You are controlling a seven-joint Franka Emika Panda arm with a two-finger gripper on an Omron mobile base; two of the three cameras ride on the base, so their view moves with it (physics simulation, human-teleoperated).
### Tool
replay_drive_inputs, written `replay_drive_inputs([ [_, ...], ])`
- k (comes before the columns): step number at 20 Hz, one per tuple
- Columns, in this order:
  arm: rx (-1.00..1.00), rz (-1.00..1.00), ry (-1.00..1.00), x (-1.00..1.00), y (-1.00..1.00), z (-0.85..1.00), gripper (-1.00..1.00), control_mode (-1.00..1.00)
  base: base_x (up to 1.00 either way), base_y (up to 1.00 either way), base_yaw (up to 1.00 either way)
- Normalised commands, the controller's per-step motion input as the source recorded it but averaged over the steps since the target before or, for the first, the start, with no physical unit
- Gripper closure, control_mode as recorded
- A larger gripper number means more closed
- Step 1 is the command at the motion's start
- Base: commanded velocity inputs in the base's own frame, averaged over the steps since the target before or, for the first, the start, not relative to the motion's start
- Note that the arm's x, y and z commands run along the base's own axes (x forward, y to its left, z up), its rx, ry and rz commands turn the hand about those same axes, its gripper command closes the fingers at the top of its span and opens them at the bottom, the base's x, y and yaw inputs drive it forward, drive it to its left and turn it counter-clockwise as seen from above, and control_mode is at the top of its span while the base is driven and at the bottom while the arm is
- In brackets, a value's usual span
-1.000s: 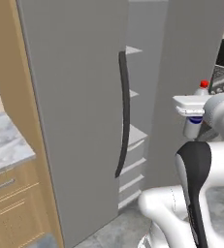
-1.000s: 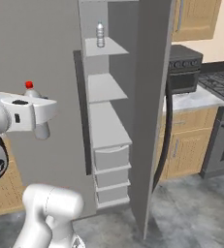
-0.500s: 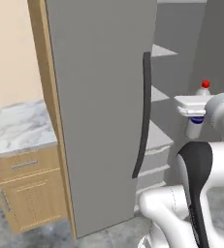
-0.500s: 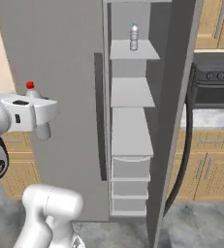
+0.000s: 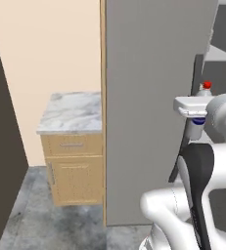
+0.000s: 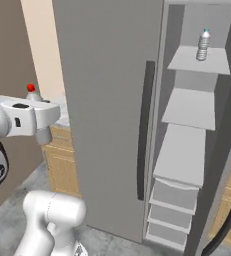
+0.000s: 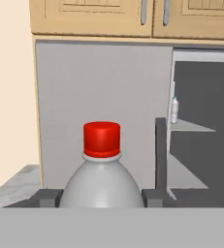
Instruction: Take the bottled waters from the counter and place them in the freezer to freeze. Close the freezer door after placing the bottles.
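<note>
A: Gripper (image 7: 102, 197) state? Location of load?

B: Clamped on red-capped bottle (image 7: 102, 179) at the shoulder, fingertips (image 7: 48, 197) either side; upright, probably to fit a shelf.

A: Other bottle?

B: Teal-capped bottle (image 6: 203, 45) standing on top freezer (image 6: 197, 95) shelf, at 2 o'clock from the hand in the right base view.

A: Door?

B: Freezer door (image 6: 109, 100) swung open, on the far side of the shelves from the arm; to be skirted. Counter (image 5: 73, 112) at 9 o'clock in the left base view.

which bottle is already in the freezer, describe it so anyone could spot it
Look into the open freezer beside its tall grey freezer door. On the top white shelf stands a small clear ribbed teal-capped bottle, upright and alone. The red-capped bottle is instead shut in the gripper.
</note>
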Motion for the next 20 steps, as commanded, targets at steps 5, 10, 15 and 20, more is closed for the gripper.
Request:
replay_drive_inputs([
  [5, 0.0, 0.0, 0.0, 0.0, 0.0, 0.0, 1.0, 1.0, 0.02, -0.42, 0.2],
  [10, 0.0, 0.0, 0.0, 0.0, 0.0, 0.0, 1.0, 1.0, 0.0, -0.72, -0.04],
  [15, 0.0, 0.0, 0.0, 0.0, 0.0, 0.0, 1.0, 1.0, 0.02, -0.65, -0.15],
  [20, 0.0, 0.0, 0.0, 0.0, 0.0, 0.0, 1.0, 1.0, 0.07, -0.37, -0.19],
])
